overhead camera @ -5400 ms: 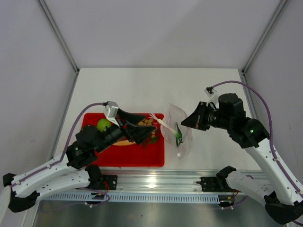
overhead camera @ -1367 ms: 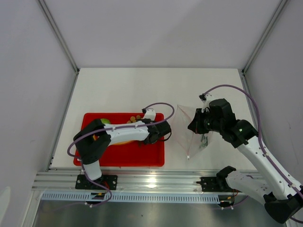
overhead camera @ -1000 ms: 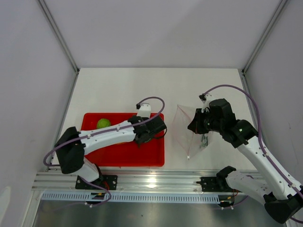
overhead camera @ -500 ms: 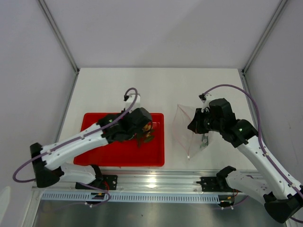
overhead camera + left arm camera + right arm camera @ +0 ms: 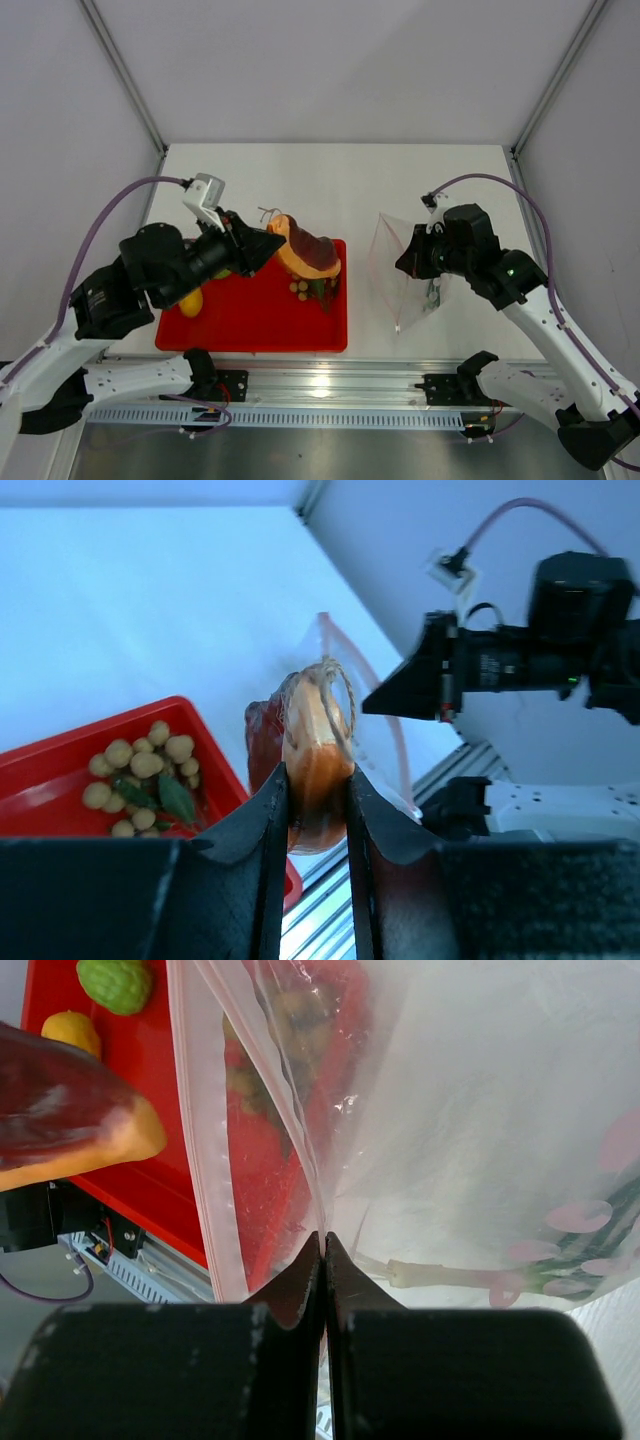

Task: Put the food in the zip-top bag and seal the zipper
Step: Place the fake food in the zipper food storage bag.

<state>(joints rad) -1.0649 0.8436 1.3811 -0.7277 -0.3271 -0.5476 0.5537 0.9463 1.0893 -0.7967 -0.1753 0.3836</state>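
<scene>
My left gripper (image 5: 272,243) (image 5: 315,785) is shut on the brown-red meat slab (image 5: 310,252) (image 5: 316,742) and holds it in the air over the red tray's right end. On the tray lie the tan balls (image 5: 300,289) (image 5: 140,765) with green leaves and the yellow-orange ball (image 5: 190,300). The green ball (image 5: 116,982) shows in the right wrist view. My right gripper (image 5: 404,263) (image 5: 323,1242) is shut on one wall of the clear zip-top bag (image 5: 392,272) (image 5: 470,1110), holding its mouth open towards the tray. Green stalks (image 5: 590,1245) lie inside it. The pinkish zipper (image 5: 362,672) runs along the mouth.
The red tray (image 5: 255,320) sits at the near left of the white table. A metal rail (image 5: 320,385) runs along the near edge, with both arm bases on it. Frame posts stand at the back corners.
My left arm has risen out of the tray with the meat slab in its jaws and swung back to the left. The right arm and bag have moved down and a little to the side.
</scene>
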